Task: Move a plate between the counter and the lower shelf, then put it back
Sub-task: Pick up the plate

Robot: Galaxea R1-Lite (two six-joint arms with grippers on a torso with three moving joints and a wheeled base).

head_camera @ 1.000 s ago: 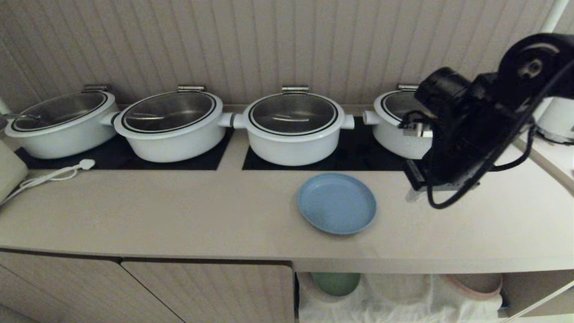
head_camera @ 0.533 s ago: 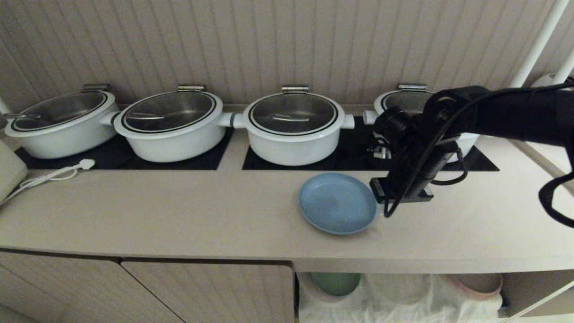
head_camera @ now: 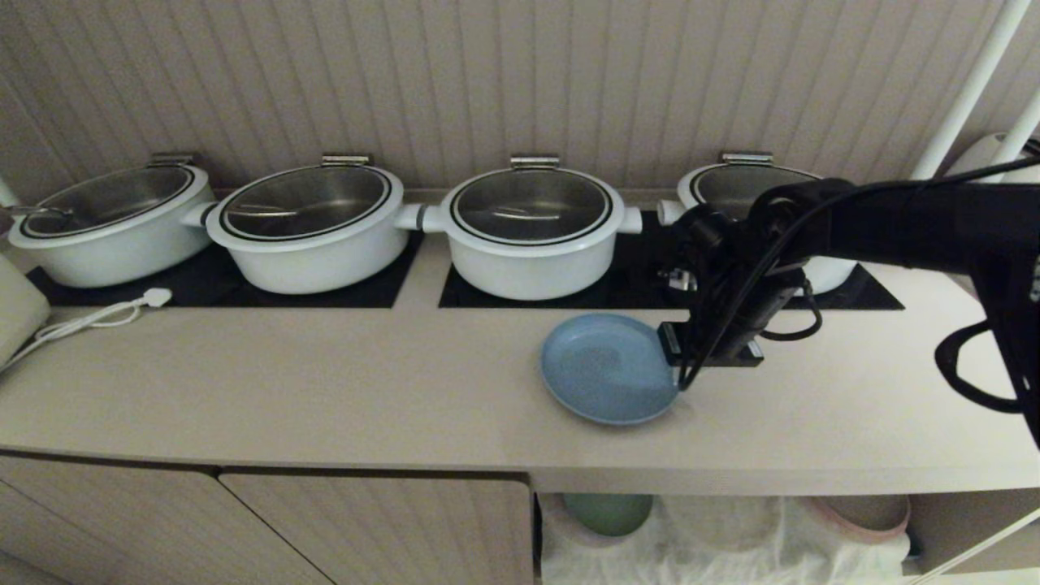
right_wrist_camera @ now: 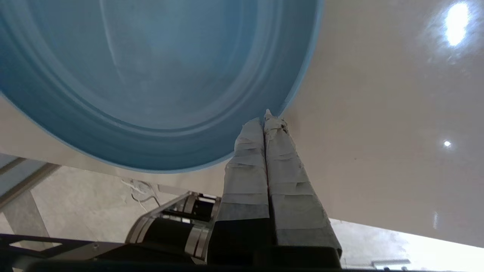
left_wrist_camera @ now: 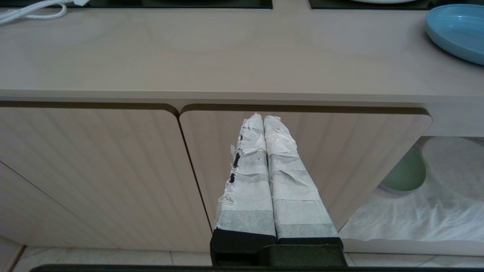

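The right pincer, its taped fingers pressed together with nothing between them, points its tips at the near right rim of the plate, touching it or just short of it; the wrist view does not settle which. No grip is in place. The light-blue plate lies flat on the beige tabletop, just in front of the black hob panels and the row of white pots. Below, the lower shelf holds a rumpled white cloth with a green plate and a pink-edged one showing, but no blue one. By this look the pick-up is not yet made, and the carry down to the shelf and the return may both lie ahead, unless this is already the put-back. The left pincer, also closed and empty, hangs parked before the ribbed cabinet doors.
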